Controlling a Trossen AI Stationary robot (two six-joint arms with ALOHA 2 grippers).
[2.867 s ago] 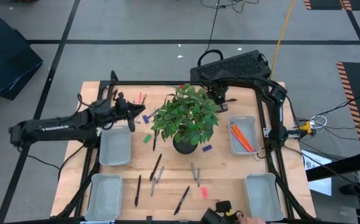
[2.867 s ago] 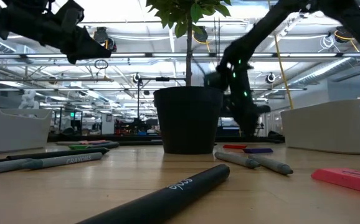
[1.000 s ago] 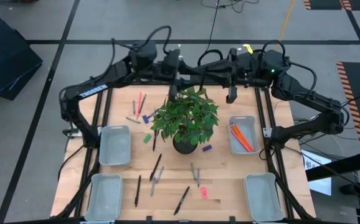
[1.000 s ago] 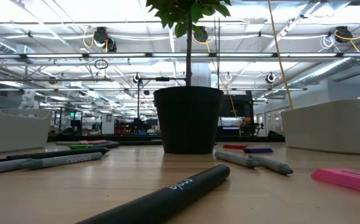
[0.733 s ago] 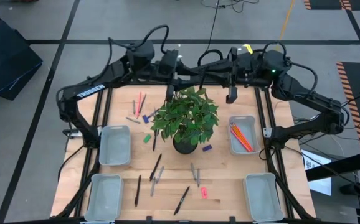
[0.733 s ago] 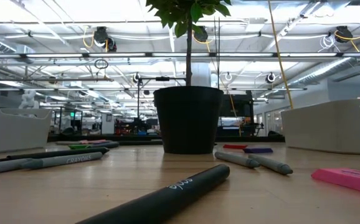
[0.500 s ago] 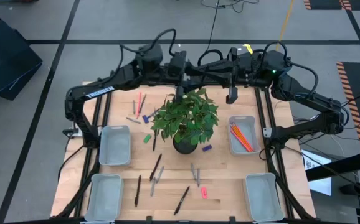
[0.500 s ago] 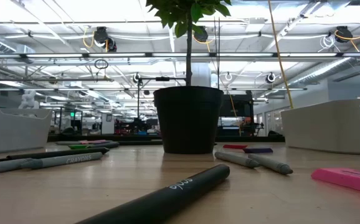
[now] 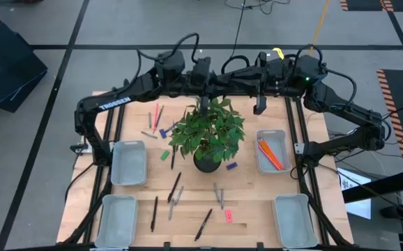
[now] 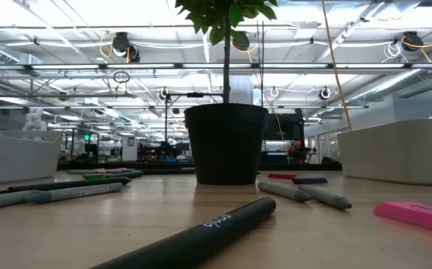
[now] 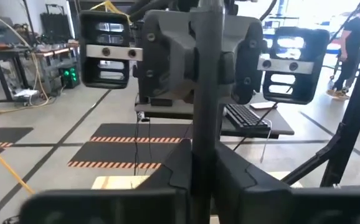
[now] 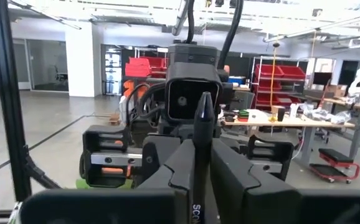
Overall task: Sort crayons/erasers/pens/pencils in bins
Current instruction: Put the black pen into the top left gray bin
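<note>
Above the table's far edge: the right gripper (image 12: 198, 180) and the left gripper (image 9: 210, 78) are held raised and facing each other, over the plant pot (image 9: 207, 162).
Right gripper: its fingers are pressed together on a black pen (image 12: 200, 124).
Left gripper: it is nearly closed; a dark stick is seen rising in front of it in its own wrist view.
Pen's long axis: it is pointed forward out of the right gripper, straight toward the left gripper, along the line between the two wrists.
Nearer arm: the pen is already held by the right arm; a hand-over to the left arm is judged likely.
Far right bin (image 9: 272, 132): orange and red pencils (image 9: 270, 155) are laid inside it.
Other three bins: far left bin (image 9: 129, 145), near left bin (image 9: 116, 198) and near right bin (image 9: 292, 198); no contents are made out.
Loose on the wood: more pens (image 9: 154, 213), a pink eraser (image 9: 229, 216) and a purple eraser (image 9: 231, 166) are left between the bins.
</note>
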